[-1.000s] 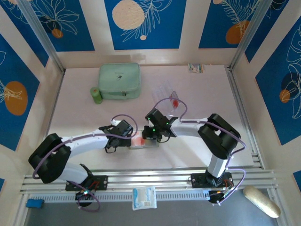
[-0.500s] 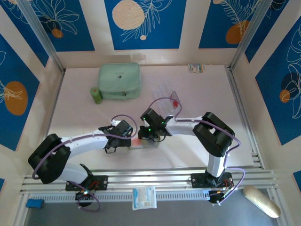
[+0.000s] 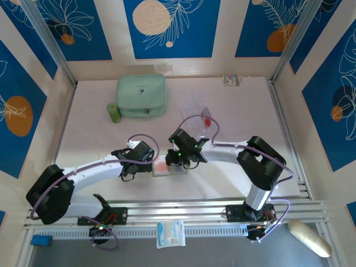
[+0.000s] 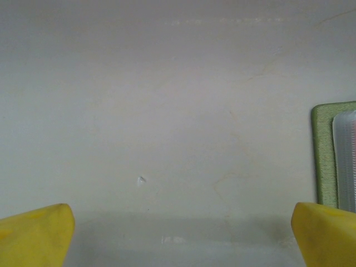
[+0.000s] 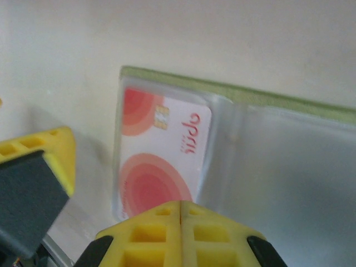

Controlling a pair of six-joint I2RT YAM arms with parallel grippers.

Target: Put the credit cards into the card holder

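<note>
The small olive-green fold card holder (image 3: 169,171) is lying opened flat on the smooth, pale matte table (image 3: 250,122), near the arms' bases and about midway between left and right. Its inner pocket of glossy clear plastic is holding a white credit card (image 5: 164,150) printed with soft red circles and a small gold chip. The card is sitting at the pocket's left end with the green fabric border running just past it. The right gripper (image 5: 181,222) is hanging close over the holder, its ribbed yellow fingers pressing flush together with nothing between them. The left gripper (image 4: 181,239) is sitting just left of the holder, its yellow fingertips spread fully wide with only bare table between them. Farther out and to the right, a clear plastic container is lying with a card in it showing a red round mark, with open table around it. Far left, a soft mint-green zip case (image 3: 141,95) is resting by the back wall, and a small green roll (image 3: 114,113) is standing just beside its left edge.
</note>
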